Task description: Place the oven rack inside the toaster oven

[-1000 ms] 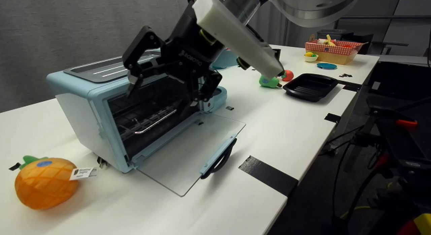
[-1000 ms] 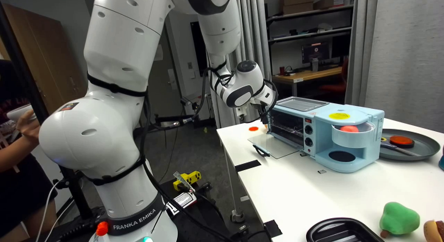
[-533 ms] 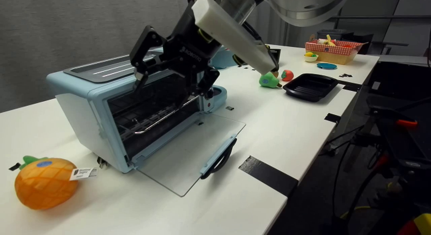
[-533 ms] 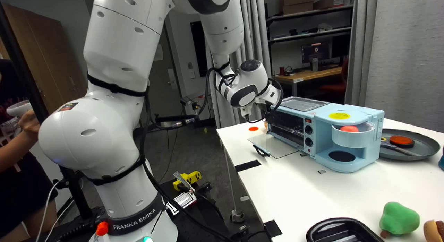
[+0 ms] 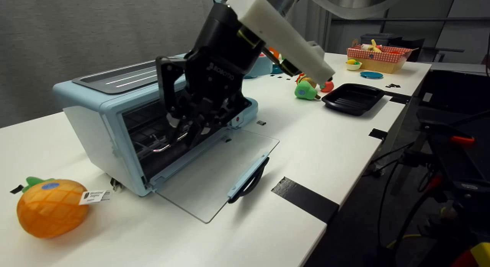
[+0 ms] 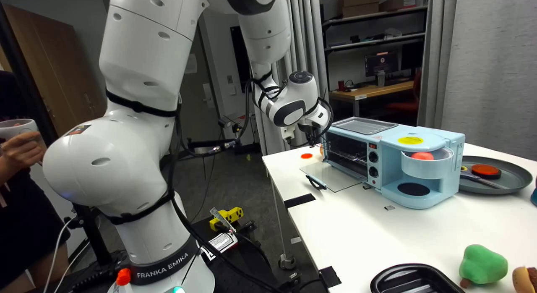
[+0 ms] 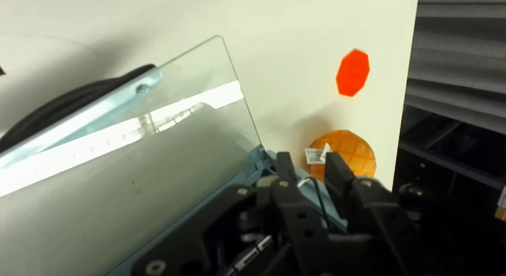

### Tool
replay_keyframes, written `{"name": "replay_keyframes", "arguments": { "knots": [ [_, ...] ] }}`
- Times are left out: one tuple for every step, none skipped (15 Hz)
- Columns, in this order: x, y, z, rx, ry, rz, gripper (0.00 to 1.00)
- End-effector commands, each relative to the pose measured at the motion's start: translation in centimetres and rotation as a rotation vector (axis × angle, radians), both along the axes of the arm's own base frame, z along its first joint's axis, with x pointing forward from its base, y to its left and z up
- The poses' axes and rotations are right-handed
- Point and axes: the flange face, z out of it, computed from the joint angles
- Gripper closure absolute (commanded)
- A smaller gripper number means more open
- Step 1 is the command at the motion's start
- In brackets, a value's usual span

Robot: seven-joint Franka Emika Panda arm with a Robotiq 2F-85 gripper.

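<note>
The light blue toaster oven [image 5: 90, 137] stands on the white table with its glass door [image 5: 224, 163] lowered, in both exterior views. Inside, the front bar of the oven rack [image 5: 162, 149] shows near the opening; its grid is dim and partly hidden behind my gripper. At the mouth of the oven is my gripper [image 5: 185, 139], angled down over the door side. In the wrist view a gap separates the fingertips of my gripper [image 7: 307, 155], and a bent end of the rack's wire [image 7: 317, 191] shows between the fingers without visible contact on both sides.
An orange toy pineapple [image 5: 51, 209] sits beside the oven's end. The black door handle [image 5: 252, 183] juts out over the table. Farther along are a black tray [image 5: 353, 98] and a green toy pear [image 5: 306, 91]. A grey pan [image 6: 509, 181] lies past the oven's far end.
The gripper has come down and toward the oven's pineapple end, to the rack's front bar. Its fingers have drawn much closer together. Oven, door and rack look unmoved.
</note>
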Motion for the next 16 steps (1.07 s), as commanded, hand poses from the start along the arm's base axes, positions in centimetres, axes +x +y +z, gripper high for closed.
{"name": "replay_keyframes", "arguments": {
  "knots": [
    [-1.4,-0.8,0.3,-0.029,0.077,0.011,1.0],
    [-1.5,-1.2,0.3,-0.038,0.099,0.005,1.0],
    [-1.5,-1.7,0.3,-0.048,0.121,0.003,1.0],
    [-1.4,-2.2,0.2,-0.056,0.14,0.003,1.0],
    [-1.1,-2.7,0.2,-0.067,0.156,0.004,1.0],
    [-0.8,-3.2,0.2,-0.08,0.169,0.008,1.0],
    [-0.4,-3.6,0.1,-0.099,0.178,0.01,1.0],
    [0.0,-4.0,0.1,-0.119,0.185,0.01,1.0],
    [0.4,-4.4,-0.1,-0.137,0.193,0.014,1.0],
    [0.8,-4.7,-0.2,-0.152,0.198,0.015,1.0],
    [1.2,-4.9,-0.3,-0.169,0.203,0.018,1.0],
    [1.6,-5.0,-0.6,-0.188,0.206,0.02,1.0],
    [2.1,-5.0,-0.7,-0.203,0.204,0.025,1.0],
    [2.6,-5.0,-0.8,-0.22,0.198,0.03,1.0],
    [3.0,-5.0,-0.8,-0.236,0.19,0.034,1.0],
    [3.6,-5.1,-0.8,-0.252,0.177,0.035,1.0]
  ]
}}
